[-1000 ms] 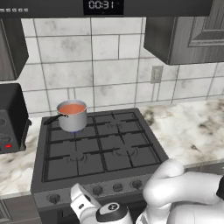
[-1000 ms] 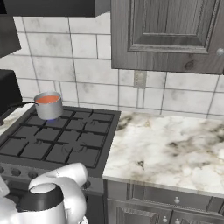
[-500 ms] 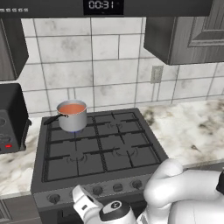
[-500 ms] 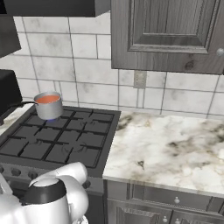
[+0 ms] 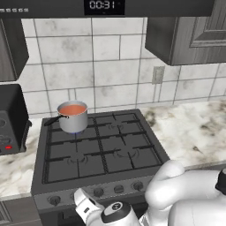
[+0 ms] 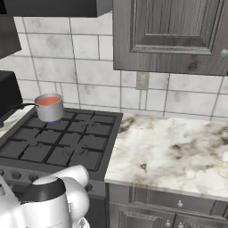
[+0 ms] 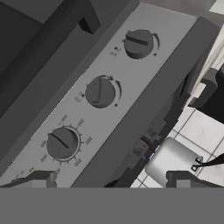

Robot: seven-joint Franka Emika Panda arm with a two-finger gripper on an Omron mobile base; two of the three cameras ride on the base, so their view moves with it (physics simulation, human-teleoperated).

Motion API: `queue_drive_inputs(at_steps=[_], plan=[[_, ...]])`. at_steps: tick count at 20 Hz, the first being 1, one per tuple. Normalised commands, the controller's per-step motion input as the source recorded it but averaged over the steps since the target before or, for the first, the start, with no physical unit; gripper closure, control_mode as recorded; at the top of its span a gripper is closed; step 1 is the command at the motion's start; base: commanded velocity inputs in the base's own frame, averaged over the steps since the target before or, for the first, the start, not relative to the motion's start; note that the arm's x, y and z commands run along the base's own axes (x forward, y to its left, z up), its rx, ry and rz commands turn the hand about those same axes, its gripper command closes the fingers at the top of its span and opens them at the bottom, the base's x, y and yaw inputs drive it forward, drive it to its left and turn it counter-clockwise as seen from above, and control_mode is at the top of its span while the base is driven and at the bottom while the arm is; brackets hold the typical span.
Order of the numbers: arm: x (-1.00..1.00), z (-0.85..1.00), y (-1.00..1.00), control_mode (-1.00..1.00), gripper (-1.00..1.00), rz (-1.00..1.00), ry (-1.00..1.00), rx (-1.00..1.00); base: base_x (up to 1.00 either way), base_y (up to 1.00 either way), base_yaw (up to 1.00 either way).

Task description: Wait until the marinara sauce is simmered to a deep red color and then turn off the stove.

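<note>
The marinara sauce (image 5: 72, 109) is an orange-red disc inside a small steel saucepan (image 5: 73, 119) on the stove (image 5: 99, 152), at the back-left burner, its dark handle pointing away toward the black box (image 5: 12, 118) beside the stove. The arm cuts off part of the stove's front knob row. In the hand view three knobs (image 7: 100, 92) fill the panel, and the gripper (image 7: 111, 180) shows two tips set wide apart, holding nothing, near the lowest knob.
</note>
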Motion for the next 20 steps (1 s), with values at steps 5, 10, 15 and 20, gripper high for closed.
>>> queue_drive_inputs(at_steps=[5, 10, 15, 20], plan=[[0.0, -0.08, 0.13, -1.0, -1.0, 0.0, 0.0, 0.0, 0.0, 0.0, 0.0], [0.0, -0.01, 0.09, -1.0, -1.0, 0.0, 0.0, 0.0, 0.0, 0.0, 0.0], [0.0, 0.0, 0.01, -1.0, -1.0, 0.0, -0.03, 0.0, 0.0, 0.0, 0.0], [0.02, -0.03, 0.0, -1.0, -1.0, -0.01, -0.06, 0.0, 0.0, 0.0, 0.0]])
